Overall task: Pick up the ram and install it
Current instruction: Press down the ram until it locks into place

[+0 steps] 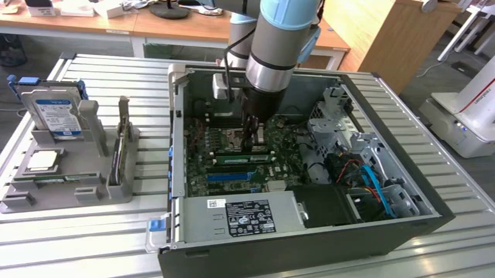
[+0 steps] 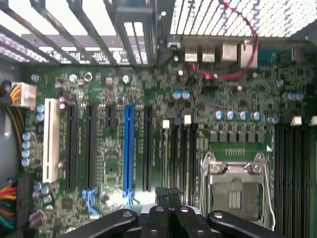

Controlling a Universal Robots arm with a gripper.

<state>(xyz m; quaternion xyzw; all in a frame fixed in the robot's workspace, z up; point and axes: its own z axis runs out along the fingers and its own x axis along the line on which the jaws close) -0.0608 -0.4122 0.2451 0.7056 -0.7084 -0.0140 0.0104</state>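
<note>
My gripper (image 1: 251,141) reaches down into the open computer case (image 1: 179,133), its tips just above the motherboard (image 1: 232,174) beside the silver processor socket (image 1: 236,138). A slim green strip, the ram (image 1: 243,157), lies along the memory slots just in front of the tips. In the wrist view the black fingers (image 2: 162,194) are pressed together with nothing between them, right over the black memory slots (image 2: 181,148). I cannot tell whether they touch the ram.
A grey holder (image 1: 101,191) on the exterior view's left carries a hard drive with a blue-white label (image 1: 55,113), a square silver chip (image 1: 44,161) and another green strip (image 1: 58,179). A drive cage (image 1: 332,124), cables (image 1: 371,179) and the power supply (image 1: 240,217) crowd the case.
</note>
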